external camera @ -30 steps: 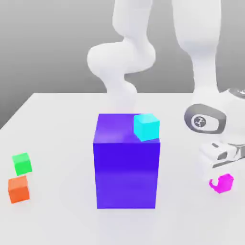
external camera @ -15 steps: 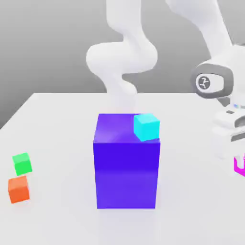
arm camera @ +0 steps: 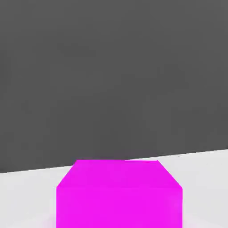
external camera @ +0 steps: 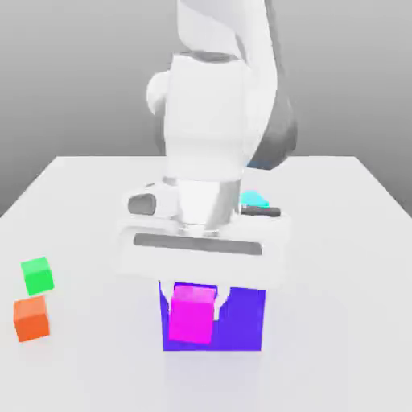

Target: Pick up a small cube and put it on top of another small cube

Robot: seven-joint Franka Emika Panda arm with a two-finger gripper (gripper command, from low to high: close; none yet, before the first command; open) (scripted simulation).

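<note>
Gripping magenta cube [external camera: 191, 314], end effector [external camera: 193, 296], no markings

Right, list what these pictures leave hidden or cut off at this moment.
- Exterior view: the big purple-blue block has its top covered by the hand.
- Exterior view: the cyan cube shows a sliver past the wrist.
- Exterior view: the gripper holds the magenta cube; its fingertips blend into the cube's edges.
- Hand view: the magenta cube is cut off by the picture's edge.

Smooth white rounded arm [external camera: 213, 105], dark grey joint bands, boxy white hand.
</note>
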